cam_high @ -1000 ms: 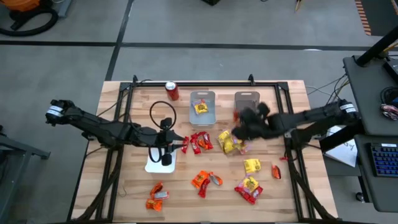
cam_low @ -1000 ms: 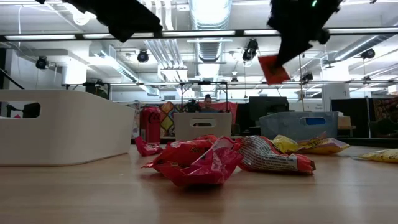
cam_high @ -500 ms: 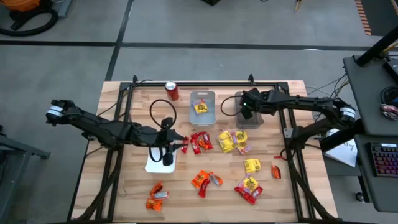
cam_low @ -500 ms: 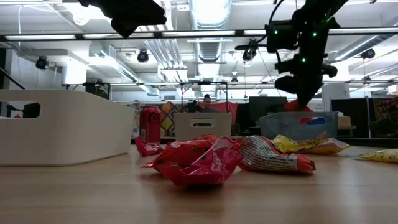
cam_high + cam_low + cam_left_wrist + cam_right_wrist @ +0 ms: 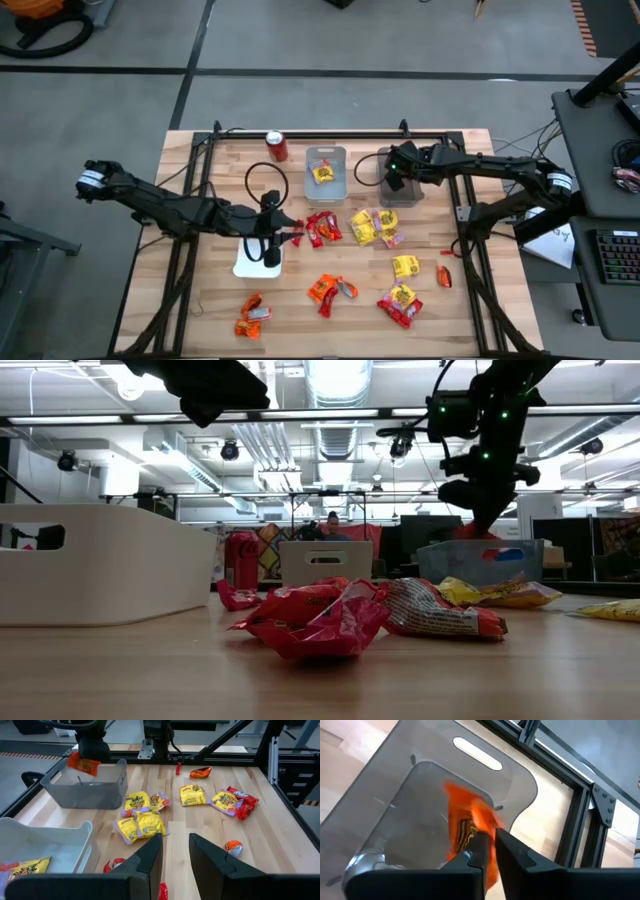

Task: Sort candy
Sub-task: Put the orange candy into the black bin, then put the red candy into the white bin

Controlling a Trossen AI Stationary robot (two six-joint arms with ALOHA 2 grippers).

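My right gripper (image 5: pixel 393 175) hovers over the darker grey tray (image 5: pixel 400 153) at the far side and is shut on an orange candy packet (image 5: pixel 470 827). My left gripper (image 5: pixel 272 228) is open above the table, between the white tray (image 5: pixel 250 265) and a red candy heap (image 5: pixel 320 228); it touches nothing. The middle light grey tray (image 5: pixel 326 172) holds a yellow packet. Loose on the wood lie yellow packets (image 5: pixel 372 228), orange packets (image 5: pixel 330 290) and a mixed red and yellow pile (image 5: pixel 400 302). My right gripper pinches the orange packet between its two fingers at the packet's upper part (image 5: pixel 479 822). The fingers (image 5: pixel 512 852) come from above, pointing down. The packet (image 5: pixel 84 765) hangs crumpled below them, lifted clear, at about the height of the grey tray's rim (image 5: pixel 480 545).
A red soda can (image 5: pixel 277 147) stands near the far edge, left of the trays. More orange packets (image 5: pixel 250 318) lie near the near-left corner. A black cable loop (image 5: pixel 262 180) hangs on my left gripper's wrist. Black frame rails (image 5: pixel 470 230) run along the table's sides.
My right gripper has swung from above the yellow candy heap toward the far edge, carrying the orange packet, and has come down over the darker grey tray. For the last half second it has held almost still there.
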